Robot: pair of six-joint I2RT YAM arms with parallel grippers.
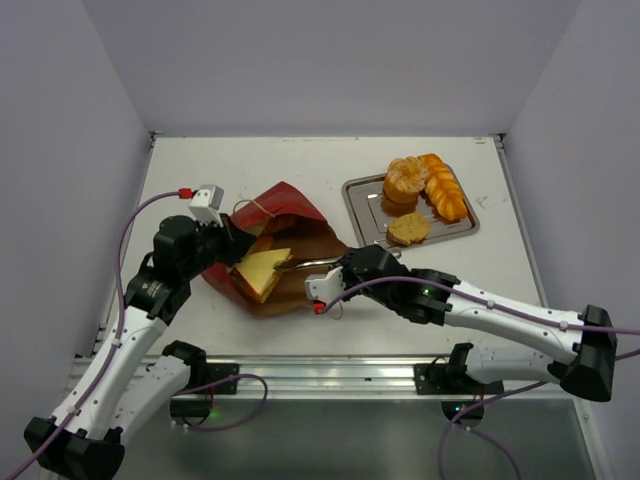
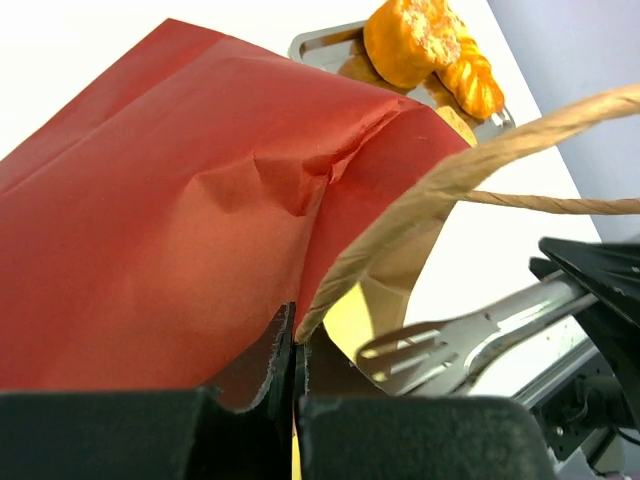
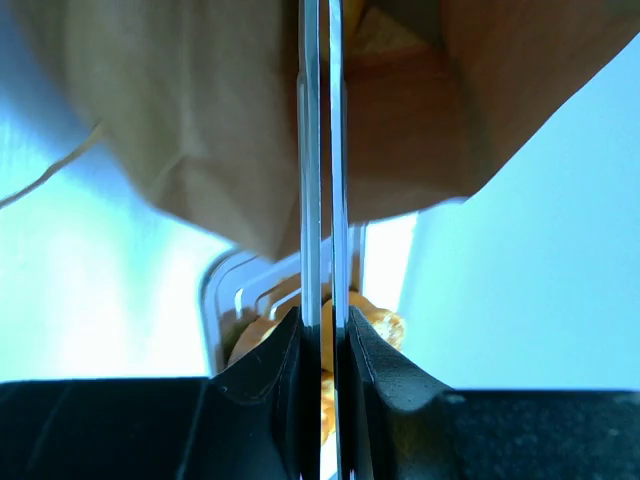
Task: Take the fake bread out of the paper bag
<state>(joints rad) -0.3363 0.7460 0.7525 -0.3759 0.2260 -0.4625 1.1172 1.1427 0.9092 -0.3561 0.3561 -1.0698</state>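
White surface [image 1: 300, 160]. The dark red paper bag [image 1: 290, 200] lies on its side near the middle, mouth toward the right arm. The metal tray [image 1: 368, 222], just beside the bag on the right, carries a round bun [image 1: 405, 180], a braided loaf [image 1: 443, 190] and a small roll [image 1: 408, 229]. We judge about half of the unloading done.

Left pincer [image 1: 228, 232] is clamped on the bag's upper lip, holding the mouth up. Right pincer [image 1: 335, 268] is squeezed on metal tongs [image 1: 305, 264], whose slotted tips reach into the mouth.

The pale yellow wedge [image 1: 260, 272] sits just inside the bag, beside the tips. We cannot tell whether they grip it.

Step in hand: fetching the wedge. The next move calls for the tips around it, then a steady pull toward the tray, lip kept raised.
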